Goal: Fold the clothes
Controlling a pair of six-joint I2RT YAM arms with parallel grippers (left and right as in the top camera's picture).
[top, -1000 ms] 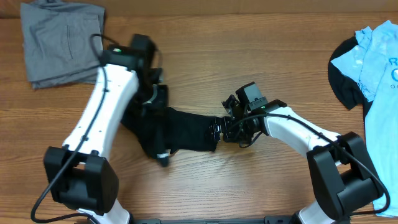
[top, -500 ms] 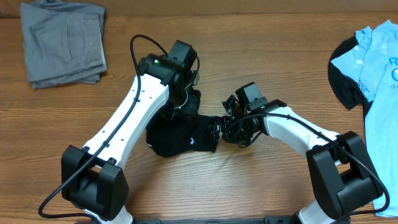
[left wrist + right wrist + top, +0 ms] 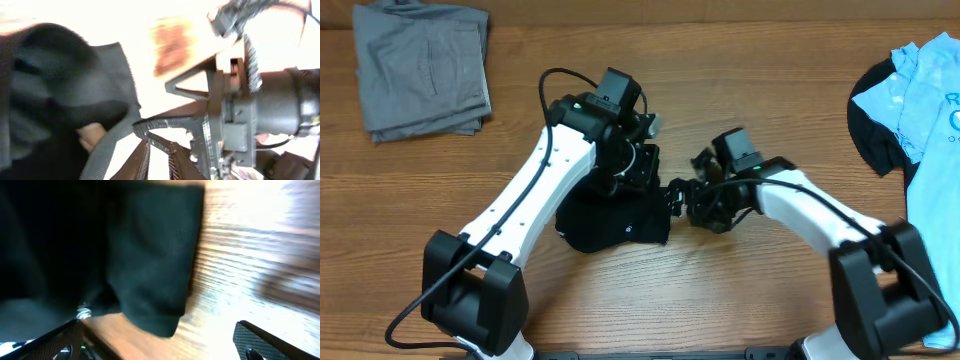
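The black shirt [image 3: 615, 222] lies bunched in a compact heap on the wooden table, at the middle of the overhead view. My left gripper [image 3: 640, 176] hovers over its upper right edge. In the left wrist view its brown fingers [image 3: 145, 157] stand a narrow gap apart around the gripper's midpoint [image 3: 159, 150], with only bright table between them and the dark fabric [image 3: 50, 100] off to the left. My right gripper [image 3: 674, 196] sits at the heap's right edge. It is wide open [image 3: 157, 330], just short of the hem of the black cloth [image 3: 125, 255].
Folded grey trousers [image 3: 420, 70] lie at the back left corner. A light blue T-shirt [image 3: 920, 100] lies over another black garment [image 3: 870, 115] at the right edge. The two wrists are close together above the heap.
My left arm swung right, carrying the shirt's left part onto its right part, so the long strip became a heap. Its jaws then parted off the fabric. The right gripper stayed in place.
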